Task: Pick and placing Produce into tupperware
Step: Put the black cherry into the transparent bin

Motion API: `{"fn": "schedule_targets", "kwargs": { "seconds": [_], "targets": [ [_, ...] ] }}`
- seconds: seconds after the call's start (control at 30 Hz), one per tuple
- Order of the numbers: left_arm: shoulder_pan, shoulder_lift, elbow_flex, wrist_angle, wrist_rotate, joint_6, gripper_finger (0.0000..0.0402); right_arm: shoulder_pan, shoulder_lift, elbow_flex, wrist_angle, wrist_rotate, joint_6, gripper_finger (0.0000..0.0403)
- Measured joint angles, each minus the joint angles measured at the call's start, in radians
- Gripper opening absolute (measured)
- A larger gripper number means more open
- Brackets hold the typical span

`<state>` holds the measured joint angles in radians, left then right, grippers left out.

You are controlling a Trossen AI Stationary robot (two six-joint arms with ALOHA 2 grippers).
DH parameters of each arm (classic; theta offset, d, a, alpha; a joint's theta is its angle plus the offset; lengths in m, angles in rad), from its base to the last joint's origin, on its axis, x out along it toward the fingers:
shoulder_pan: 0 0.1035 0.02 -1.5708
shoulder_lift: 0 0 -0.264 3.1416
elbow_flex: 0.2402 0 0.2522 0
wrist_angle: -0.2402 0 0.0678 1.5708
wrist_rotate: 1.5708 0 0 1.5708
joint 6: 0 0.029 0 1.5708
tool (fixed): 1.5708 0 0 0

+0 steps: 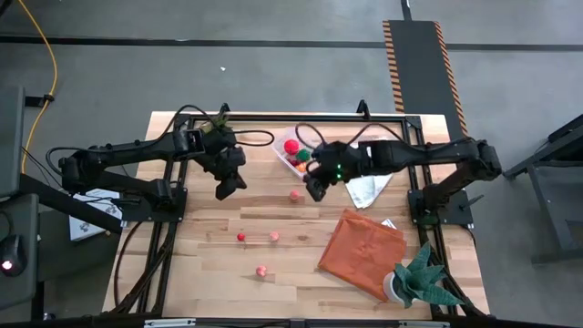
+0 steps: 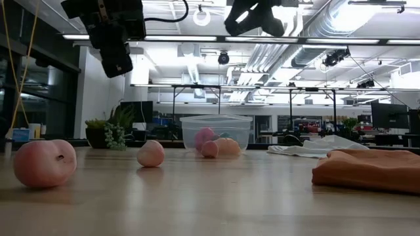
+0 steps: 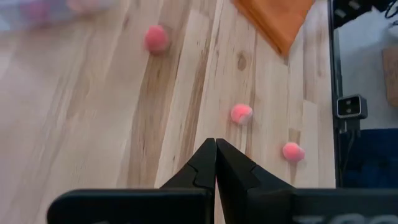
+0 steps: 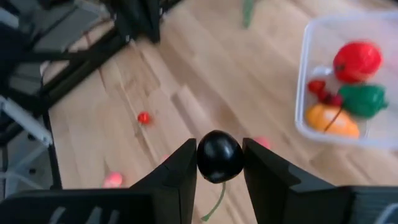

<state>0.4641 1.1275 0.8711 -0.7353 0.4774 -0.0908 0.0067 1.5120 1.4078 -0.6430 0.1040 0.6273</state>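
High view: your wooden counter (image 1: 200, 273) fills the middle of the frame, with the two dark arms reaching in from the left and right edges. An orange cloth (image 1: 360, 251) lies at lower right beside a potted plant (image 1: 421, 281), and a white cloth (image 1: 369, 189) sits just right of centre. The tupperware (image 1: 293, 155) stands at upper centre, already holding a red piece, a green one and an orange one. The right hand (image 4: 219, 163) hangs just below and to the right of it in this frame, fingers clamped on a small dark round fruit (image 4: 219, 155) with a thin green stem trailing under it. The left hand (image 3: 216, 163) hovers left of centre, fingers pressed together and carrying nothing.

Loose produce is scattered over the counter: a pink piece (image 1: 295, 195) near centre, a red piece (image 1: 241, 237) and a pink one (image 1: 273, 236) lower down, another pink piece (image 1: 261, 271) toward the bottom.

By the look of it, you are mid-carry with the dark fruit. Bring the right hand fully over the container's open mouth, clear of the near wall, before you lower. Release low so the round fruit does not bounce out or roll off the pieces inside. Keep the left arm where it is.
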Motion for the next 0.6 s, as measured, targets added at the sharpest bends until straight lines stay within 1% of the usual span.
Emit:
{"fn": "schedule_targets", "kwargs": {
  "seconds": [0.2,0.37,0.6],
  "targets": [
    [0.000,0.000,0.000,0.087,0.000,-0.004,0.0001,-0.085,0.000,0.000,0.084,-0.003,-0.035,0.0103],
    [0.000,0.000,0.000,0.151,0.000,-0.004,0.0001,-0.169,0.000,0.000,0.122,-0.006,-0.061,0.0103],
    [0.000,0.000,0.000,0.202,0.000,-0.021,0.0001,-0.280,0.005,0.000,0.145,-0.084,-0.112,0.0103]
  ]
}}
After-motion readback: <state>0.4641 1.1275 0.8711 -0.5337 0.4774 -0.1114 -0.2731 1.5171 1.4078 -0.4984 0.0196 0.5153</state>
